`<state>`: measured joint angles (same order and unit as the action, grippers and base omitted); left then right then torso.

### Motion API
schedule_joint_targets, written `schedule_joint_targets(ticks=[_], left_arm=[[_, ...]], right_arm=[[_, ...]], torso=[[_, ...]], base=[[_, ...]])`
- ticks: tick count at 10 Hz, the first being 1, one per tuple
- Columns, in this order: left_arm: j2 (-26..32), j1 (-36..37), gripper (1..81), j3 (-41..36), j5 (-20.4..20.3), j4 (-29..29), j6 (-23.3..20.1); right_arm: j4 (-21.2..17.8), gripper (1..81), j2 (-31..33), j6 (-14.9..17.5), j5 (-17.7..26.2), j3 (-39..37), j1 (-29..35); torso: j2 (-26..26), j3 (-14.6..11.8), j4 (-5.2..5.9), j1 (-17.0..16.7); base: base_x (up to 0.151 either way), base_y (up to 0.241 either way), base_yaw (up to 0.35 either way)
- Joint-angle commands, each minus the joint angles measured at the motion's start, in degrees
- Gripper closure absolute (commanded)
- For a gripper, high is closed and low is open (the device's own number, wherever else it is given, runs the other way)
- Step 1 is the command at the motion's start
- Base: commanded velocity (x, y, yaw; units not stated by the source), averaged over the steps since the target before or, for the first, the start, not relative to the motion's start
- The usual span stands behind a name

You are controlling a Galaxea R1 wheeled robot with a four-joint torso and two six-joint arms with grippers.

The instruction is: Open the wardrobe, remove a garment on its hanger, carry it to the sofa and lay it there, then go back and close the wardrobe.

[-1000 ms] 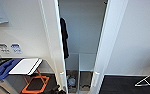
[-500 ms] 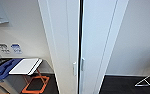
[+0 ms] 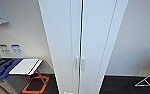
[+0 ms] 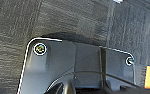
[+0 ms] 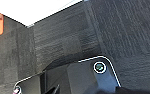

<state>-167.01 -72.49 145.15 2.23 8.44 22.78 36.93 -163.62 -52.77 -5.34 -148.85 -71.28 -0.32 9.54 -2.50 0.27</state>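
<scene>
The wardrobe [image 3: 66, 37] stands straight in front of me in the head view, tall and white. Its two panelled doors meet along a thin dark seam. The paired small white handles [image 3: 79, 63] sit side by side at the seam, low in the view. The shut doors hide the wardrobe's inside. The garment, its hanger and the sofa are hidden from me. Both wrist views look down past the robot's dark plates at dark carpet [image 4: 28, 20].
Left of the wardrobe stand a bin with a blue lid [image 3: 4, 68] and a white-topped folding stool, and an orange frame [image 3: 36, 83] lies on the floor. Printed signs [image 3: 9, 48] sit above them. A thin metal rack [image 3: 148, 81] stands at the lower right.
One second ago the wardrobe stood open with a dark garment hanging inside. Half a second ago only a narrow gap was left between the doors. Now the doors meet.
</scene>
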Motion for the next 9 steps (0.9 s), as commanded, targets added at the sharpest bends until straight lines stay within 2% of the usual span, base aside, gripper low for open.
schedule_joint_targets(ticks=[1, 2, 4, 6, 9], left_arm=[[0.89, -5.86, 1.0, -1.54, -8.47, 11.08, -0.28], [0.62, -7.80, 1.0, -1.28, -10.40, 13.18, -0.28], [-0.60, -10.70, 1.0, 0.04, -11.81, 14.06, -0.37], [-4.19, -11.41, 1.0, 3.98, -11.02, 13.89, -0.28], [-9.13, -11.50, 1.0, 8.22, -10.93, 13.27, -0.20]], right_arm=[[10.62, 1.0, -6.74, 1.88, -0.90, -6.53, -8.74], [10.98, 1.0, -7.09, 3.11, -2.66, -6.71, -11.04], [10.98, 1.0, -8.41, 5.40, -2.39, -7.41, -14.29], [10.80, 1.0, -9.47, 8.21, -2.31, -7.59, -16.92], [10.98, 1.0, -9.64, 9.17, -2.48, -7.59, -19.13]], torso=[[0.00, 0.00, 0.00, 0.00], [0.00, -0.02, 0.00, 0.00], [-0.02, -0.05, 0.00, -0.02], [-0.06, -0.09, 0.00, -0.09], [-0.13, -0.15, 0.00, -0.17]], base=[[0.000, 0.000, 0.000], [0.000, 0.000, 0.000], [0.000, 0.000, 0.000], [0.000, 0.000, 0.000], [0.000, 0.000, 0.000]])
